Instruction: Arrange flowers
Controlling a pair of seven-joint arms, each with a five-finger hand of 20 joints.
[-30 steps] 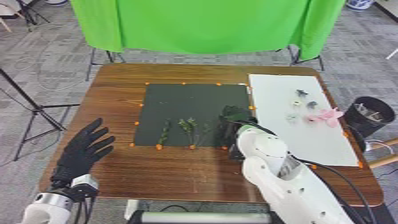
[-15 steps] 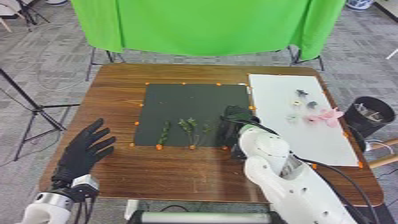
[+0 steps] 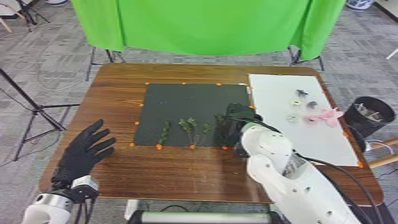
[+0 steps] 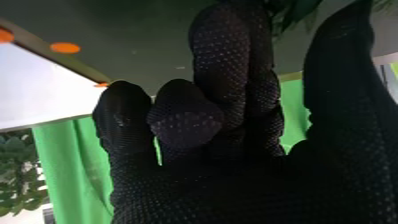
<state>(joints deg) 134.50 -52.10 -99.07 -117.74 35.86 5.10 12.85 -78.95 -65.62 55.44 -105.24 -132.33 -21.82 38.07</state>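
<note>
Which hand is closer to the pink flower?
Right. The right hand is over the dark mat's right side, left of the pink flower; the left hand is beyond the mat's left edge.

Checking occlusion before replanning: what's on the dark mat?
Green sprigs on the near part of the dark mat. Right hand covers part of its right side; can't see what's beneath.

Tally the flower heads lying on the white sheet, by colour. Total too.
Dark flower heads, far one and nearer one: 2
Pale flower heads, far one and nearer one: 2
Pink flower heads, large one and small one: 2
Total: 6
</note>
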